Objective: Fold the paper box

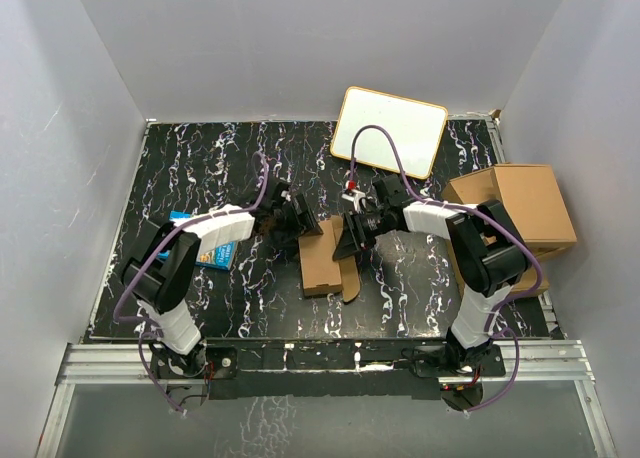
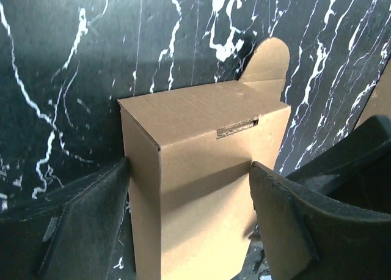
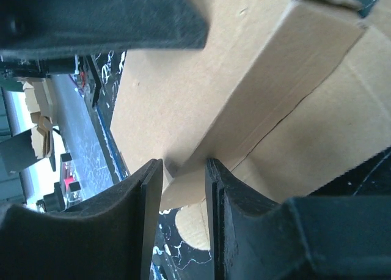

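The black fingers (image 2: 91,225) of the left claw (image 2: 189,170) fill the bottom corners of its own view. They are set wide, one against each side of the paper box (image 2: 201,145), so the claw is grasping the box across its width. From here the box is a folded-up brown block. A short slot (image 2: 237,128) is cut just below its top edge, and a rounded tab (image 2: 269,60) sticks out past the far corner, over the black, white-veined tabletop (image 2: 73,78).

The right claw (image 3: 180,188) meets the same box from the other side. Its fingers (image 3: 235,219) stand close together with a narrow gap between them, and cardboard shows through that gap. I cannot tell whether they pinch a flap or only sit beside it. Above them a folded wall of the box runs across the view, with a crease along it.

From above, the box rests near the middle of the tabletop between the two claws. The left claw is at its far left corner and the right claw at its far right side. A blue book (image 1: 205,250) lies well to the left of the box. A white board (image 1: 390,130) with a pale rim sits at the far edge, and a pile of larger cardboard boxes (image 1: 520,208) stands by the right wall.
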Available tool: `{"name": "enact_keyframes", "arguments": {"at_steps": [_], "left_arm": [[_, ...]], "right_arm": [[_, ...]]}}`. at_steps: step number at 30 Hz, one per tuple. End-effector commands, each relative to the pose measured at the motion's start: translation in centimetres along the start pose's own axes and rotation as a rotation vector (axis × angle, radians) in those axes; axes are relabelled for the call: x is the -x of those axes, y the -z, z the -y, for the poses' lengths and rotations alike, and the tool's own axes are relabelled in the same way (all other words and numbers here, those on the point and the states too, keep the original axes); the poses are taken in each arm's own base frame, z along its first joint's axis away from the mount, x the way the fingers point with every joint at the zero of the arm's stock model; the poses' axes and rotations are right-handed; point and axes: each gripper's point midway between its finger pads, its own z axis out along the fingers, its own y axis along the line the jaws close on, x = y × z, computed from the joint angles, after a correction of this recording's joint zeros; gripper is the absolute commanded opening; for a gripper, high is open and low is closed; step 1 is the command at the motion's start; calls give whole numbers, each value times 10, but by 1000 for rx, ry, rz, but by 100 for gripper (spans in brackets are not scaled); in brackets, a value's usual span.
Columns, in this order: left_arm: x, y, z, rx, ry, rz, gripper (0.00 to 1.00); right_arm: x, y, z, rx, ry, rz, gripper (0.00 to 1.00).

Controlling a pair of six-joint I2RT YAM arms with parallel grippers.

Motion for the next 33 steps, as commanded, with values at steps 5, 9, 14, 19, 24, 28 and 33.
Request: {"name": "enact_keyframes", "arguments": {"at_steps": [5,9,14,19,24,28,33], "left_arm": [[22,-8,4,21,-96,-38,76],[37,-4,1,66,-126,-26,78],[59,26,3,94,-181,51,80],[54,59,9,43,-227,97,80],[37,88,19,-123,-200,188,80],[16,103,17,-261,-130,240,80],[-5,112,17,-370,-72,232,81]], "right_arm": [[14,5,-23,70,73,56,44],[21,11,-19,12,152,69,50],[32,30,-18,-36,286,110,55],[30,45,-33,4,473,137,55],[20,50,-45,48,658,163,56],[14,46,-37,32,610,172,53],[7,37,-31,55,423,202,28]]}}
